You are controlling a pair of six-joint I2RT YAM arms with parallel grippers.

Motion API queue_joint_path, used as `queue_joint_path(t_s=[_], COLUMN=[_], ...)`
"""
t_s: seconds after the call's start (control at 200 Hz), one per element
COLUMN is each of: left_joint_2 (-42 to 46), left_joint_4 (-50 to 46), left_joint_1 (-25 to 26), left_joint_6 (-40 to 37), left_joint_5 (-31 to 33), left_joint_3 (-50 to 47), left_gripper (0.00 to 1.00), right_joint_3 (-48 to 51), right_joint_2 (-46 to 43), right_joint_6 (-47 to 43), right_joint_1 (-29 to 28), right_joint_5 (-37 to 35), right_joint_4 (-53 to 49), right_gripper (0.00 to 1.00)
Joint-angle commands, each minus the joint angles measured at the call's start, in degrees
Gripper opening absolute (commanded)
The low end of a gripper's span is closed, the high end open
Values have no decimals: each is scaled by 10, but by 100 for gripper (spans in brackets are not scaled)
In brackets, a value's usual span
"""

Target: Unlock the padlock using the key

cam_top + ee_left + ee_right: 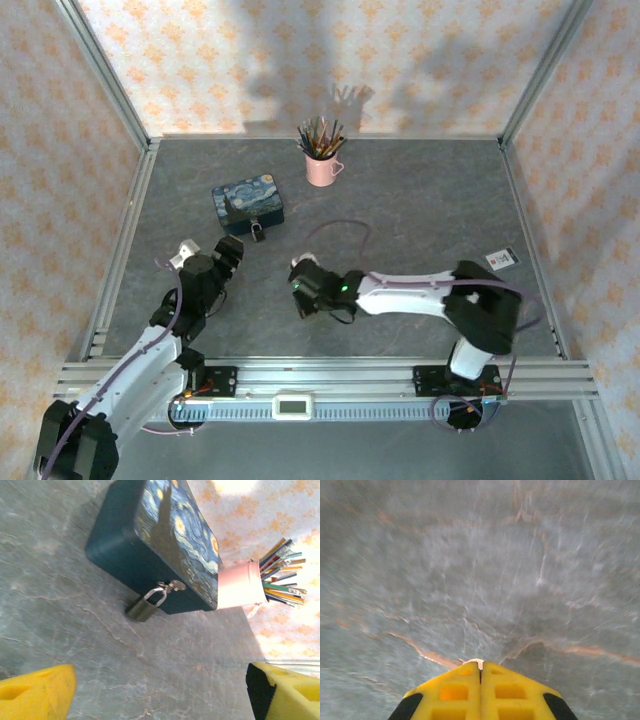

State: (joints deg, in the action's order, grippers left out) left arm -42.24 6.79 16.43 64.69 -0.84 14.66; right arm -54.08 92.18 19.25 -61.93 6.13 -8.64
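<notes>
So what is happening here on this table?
Two robot arms are working toward opening a padlock that hangs on the clasp of a blue tin. The left gripper is open and faces the padlock, not touching it. The right gripper is shut over the table, with a pale sliver at its tips, probably the key.

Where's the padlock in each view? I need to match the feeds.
Top external: padlock left of centre, against the near side of the tin, at its middle.
Left wrist: padlock just left of centre, hooked on the hasp of the tin.
Right wrist: faces grey table past the shut right gripper.
Shared landmark: the tin, with the pink cup beyond it.
</notes>
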Motion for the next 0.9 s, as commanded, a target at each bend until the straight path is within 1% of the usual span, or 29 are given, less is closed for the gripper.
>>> queue_joint_path(t_s=[0.0, 0.08, 0.15, 0.27, 0.41, 0.465, 0.55, 0.701, 0.896], left_joint_2=[-15, -28, -39, -74, -131, -150, -169, -166, -152], left_joint_4=[77, 102, 130, 182, 244, 254, 239, 228, 218], left_joint_1=[12, 38, 72, 131, 169, 177, 182, 181, 182], left_joint_6=[18, 38, 59, 100, 134, 134, 123, 115, 115], left_joint_5=[-43, -37, -20, 8, 12, 11, 11, 21, 39], left_joint_3=[7, 10, 8, 6, 7, 13, 31, 35, 24], left_gripper=[87, 87, 87, 86, 86, 85, 85, 86, 86], right_joint_3=[22, 37, 43, 44, 51, 55, 61, 82, 108], right_joint_2=[-51, -75, -91, -107, -112, -109, -88, -53, -38], right_joint_6=[-26, -20, -14, 0, 47, 67, 87, 101, 93], right_joint_1=[42, 83, 103, 113, 116, 116, 116, 116, 116], right_joint_5=[84, 110, 110, 90, 66, 41, 11, 13, -17], right_joint_4=[64, 72, 76, 80, 107, 112, 105, 90, 63], right_gripper=[0, 0, 0, 0, 0, 0, 0, 0, 0])
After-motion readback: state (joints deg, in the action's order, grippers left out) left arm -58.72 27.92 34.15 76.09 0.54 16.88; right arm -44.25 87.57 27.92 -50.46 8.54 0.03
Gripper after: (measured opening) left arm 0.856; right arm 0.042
